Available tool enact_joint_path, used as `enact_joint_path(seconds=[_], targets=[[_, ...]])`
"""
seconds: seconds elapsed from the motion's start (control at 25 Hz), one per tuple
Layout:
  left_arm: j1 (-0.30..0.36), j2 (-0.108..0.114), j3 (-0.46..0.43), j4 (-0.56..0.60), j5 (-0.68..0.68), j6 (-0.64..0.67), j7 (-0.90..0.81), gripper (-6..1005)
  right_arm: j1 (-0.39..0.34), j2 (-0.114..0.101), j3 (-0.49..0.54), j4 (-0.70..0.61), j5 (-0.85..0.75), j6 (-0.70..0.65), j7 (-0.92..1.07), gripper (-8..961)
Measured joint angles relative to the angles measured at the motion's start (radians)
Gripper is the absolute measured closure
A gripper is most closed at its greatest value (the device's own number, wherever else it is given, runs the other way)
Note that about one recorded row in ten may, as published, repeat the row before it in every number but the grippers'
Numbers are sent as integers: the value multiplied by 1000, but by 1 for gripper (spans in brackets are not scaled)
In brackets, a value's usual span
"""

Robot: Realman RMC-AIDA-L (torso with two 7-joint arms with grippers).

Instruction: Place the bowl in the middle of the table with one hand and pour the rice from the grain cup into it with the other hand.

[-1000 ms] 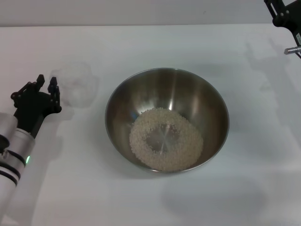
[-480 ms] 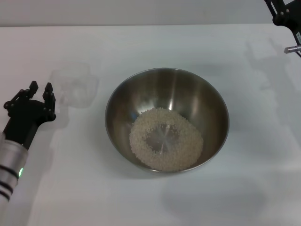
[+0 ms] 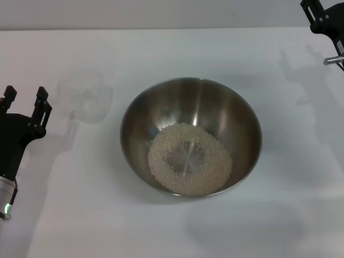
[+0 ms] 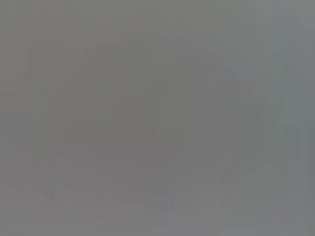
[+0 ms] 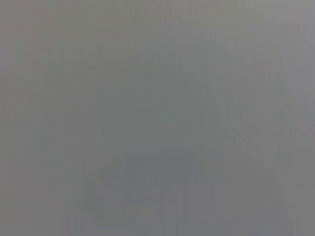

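Observation:
The steel bowl (image 3: 191, 137) stands in the middle of the white table (image 3: 177, 51), with a flat heap of rice (image 3: 189, 158) in its bottom. The clear grain cup (image 3: 83, 97) stands upright on the table left of the bowl and looks empty. My left gripper (image 3: 24, 97) is open and empty at the left edge, a short way left of the cup and apart from it. My right gripper (image 3: 322, 19) shows only in part at the top right corner, far from the bowl. Both wrist views show only plain grey.
Shadows of the arms fall on the table at the right and below the bowl.
My left gripper has drawn back to the left and toward me, away from the grain cup, which stays standing where it was. The bowl, rice and right arm have not moved.

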Motion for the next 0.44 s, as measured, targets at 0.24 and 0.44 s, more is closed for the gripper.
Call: enact_joint_path(seconds=[0.24,0.44], targets=[[-8,0,-4,1,-1,0,-49,445,-11,3,-5,-1,-1,-4,0,259],[-16,1,-5,1,0,1,-50,445,-22,7,-8,0,-2,1,0,259]])
